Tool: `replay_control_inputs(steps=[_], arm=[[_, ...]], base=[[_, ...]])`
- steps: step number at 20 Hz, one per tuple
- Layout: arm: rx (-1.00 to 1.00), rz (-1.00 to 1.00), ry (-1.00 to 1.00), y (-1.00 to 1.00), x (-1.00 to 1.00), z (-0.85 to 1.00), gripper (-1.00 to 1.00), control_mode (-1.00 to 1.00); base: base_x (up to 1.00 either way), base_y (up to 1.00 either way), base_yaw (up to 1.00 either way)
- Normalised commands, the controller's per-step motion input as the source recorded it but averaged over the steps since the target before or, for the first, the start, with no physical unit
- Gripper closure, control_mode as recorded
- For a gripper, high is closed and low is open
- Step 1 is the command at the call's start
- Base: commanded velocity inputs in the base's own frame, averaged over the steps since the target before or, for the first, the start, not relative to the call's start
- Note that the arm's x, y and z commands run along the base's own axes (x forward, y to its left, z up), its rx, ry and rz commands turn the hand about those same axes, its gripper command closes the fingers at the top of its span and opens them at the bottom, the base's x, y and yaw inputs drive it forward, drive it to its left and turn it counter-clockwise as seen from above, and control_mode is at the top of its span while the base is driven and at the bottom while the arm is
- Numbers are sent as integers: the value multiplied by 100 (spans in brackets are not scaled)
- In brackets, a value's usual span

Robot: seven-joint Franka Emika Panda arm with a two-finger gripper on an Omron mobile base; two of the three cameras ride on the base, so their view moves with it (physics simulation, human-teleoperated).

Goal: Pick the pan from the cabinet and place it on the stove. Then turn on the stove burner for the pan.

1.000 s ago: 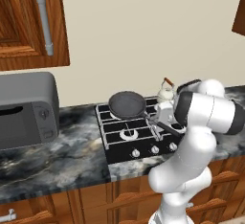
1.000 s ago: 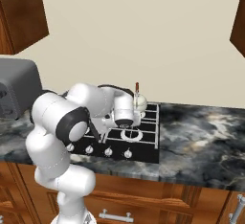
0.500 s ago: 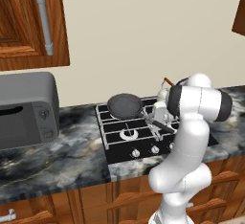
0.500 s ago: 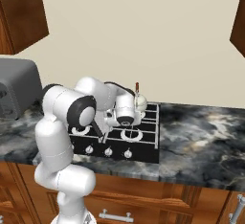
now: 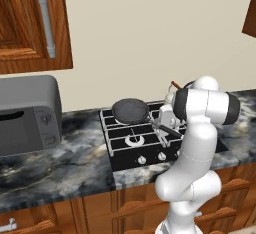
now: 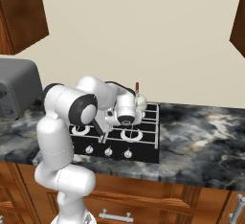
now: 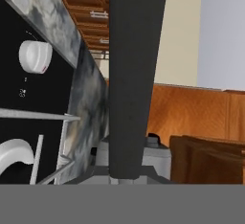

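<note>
Left base view: the pan (image 5: 131,111) is over the rear left burner, the gripper (image 5: 163,129) still clamping its handle (image 7: 131,74) — nearly placed!

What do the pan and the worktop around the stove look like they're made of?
The pan: probably dark metal with a matte coating, judging by its flat grey-black surface without shine. The worktop: looks like polished marble or granite, given its mottled grey, black and white veining.

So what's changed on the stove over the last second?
The arm has swung its elbow up and in, and the pan, held by its handle in the shut gripper, has shifted slightly back over the stove's rear left burner. The kettle, knobs and microwave stayed put.
</note>
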Motion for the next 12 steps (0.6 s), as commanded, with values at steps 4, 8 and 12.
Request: replay_control_inputs(steps=[4, 8, 12], arm=[[0, 0, 2, 0, 33, -35, 100, -100], [0, 0, 6, 0, 39, -28, 100, -100], [2, 0, 6, -1, 44, -30, 100, -100]], base=[[0, 0, 0], [0, 0, 0], [0, 0, 0]])
